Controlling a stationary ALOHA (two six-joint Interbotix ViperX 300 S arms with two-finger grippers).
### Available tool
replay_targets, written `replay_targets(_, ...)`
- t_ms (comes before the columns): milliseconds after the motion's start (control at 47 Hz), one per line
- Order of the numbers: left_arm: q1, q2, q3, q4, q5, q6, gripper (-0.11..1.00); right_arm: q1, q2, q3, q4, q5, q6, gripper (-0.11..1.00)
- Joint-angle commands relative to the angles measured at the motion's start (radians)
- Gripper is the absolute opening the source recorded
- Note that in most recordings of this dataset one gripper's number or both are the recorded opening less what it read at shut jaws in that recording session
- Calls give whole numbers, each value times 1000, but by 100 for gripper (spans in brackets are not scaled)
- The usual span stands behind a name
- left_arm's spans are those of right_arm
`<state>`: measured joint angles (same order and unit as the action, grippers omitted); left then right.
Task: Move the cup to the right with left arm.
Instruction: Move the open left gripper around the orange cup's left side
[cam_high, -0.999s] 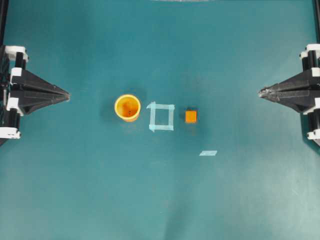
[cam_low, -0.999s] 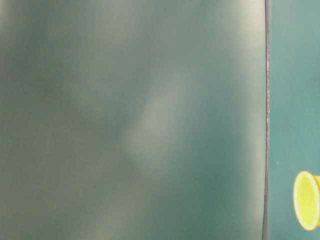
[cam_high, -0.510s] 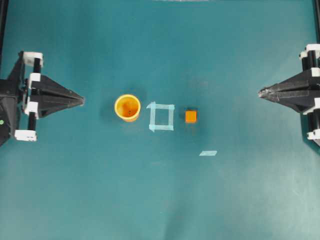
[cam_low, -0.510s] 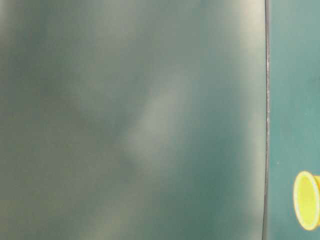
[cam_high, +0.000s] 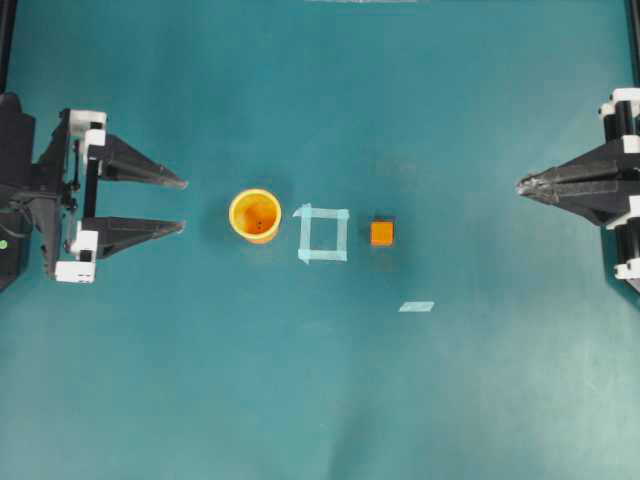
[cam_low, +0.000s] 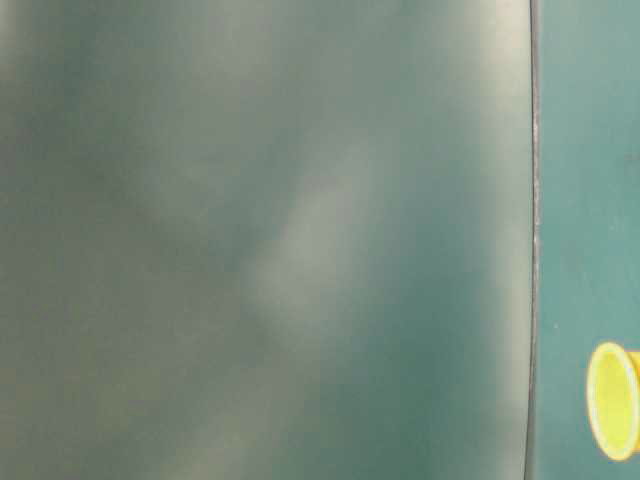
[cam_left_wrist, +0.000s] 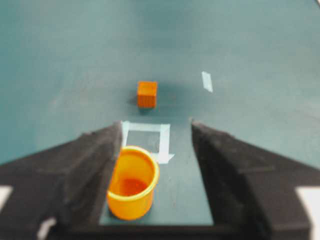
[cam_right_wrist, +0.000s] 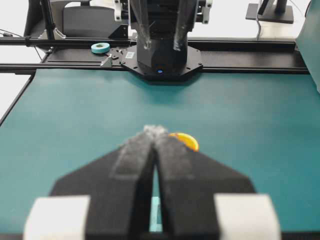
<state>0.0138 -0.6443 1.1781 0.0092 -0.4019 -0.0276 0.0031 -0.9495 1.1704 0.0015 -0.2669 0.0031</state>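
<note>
The yellow-orange cup stands upright on the teal table, left of a square of pale tape. My left gripper is open, its two black fingers pointing at the cup from the left, with a gap between their tips and the cup. In the left wrist view the cup shows between the spread fingers, close to the left one, and the left gripper holds nothing. My right gripper rests shut at the far right. The cup's rim peeks out behind the right gripper.
A small orange cube sits just right of the tape square, with a loose tape strip below and right of it. The table-level view is mostly a blurred green surface, with the cup's rim at its right edge.
My left gripper has moved right toward the cup and gone from shut to open. The cup, the cube and the right arm have not moved.
</note>
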Motion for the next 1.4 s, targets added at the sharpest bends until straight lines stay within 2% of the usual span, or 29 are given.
replay_targets(0,12,14,-15,0,-5,-8,61,2,3,-26,0,-2,3,-1)
replay_targets(276,32,115,-49,0,158,-55,73,2,-3,-38,2,26,3,-1)
replay_targets(383,32,163,-66,0,179,-58,79,2,-3,-43,2,31,3,-1)
replay_targets(510,31,221,-78,3,178,-54,83,2,-3,-43,2,31,3,-1)
replay_targets(680,31,299,-87,15,169,-25,83,2,-5,-46,0,31,3,-1)
replay_targets(851,34,396,-87,18,173,66,83,2,-5,-49,2,31,5,-1)
replay_targets(914,41,430,-91,15,169,77,83,2,-5,-49,2,32,5,-1)
replay_targets(1382,63,568,-153,15,40,83,83,2,-5,-66,3,40,12,-1)
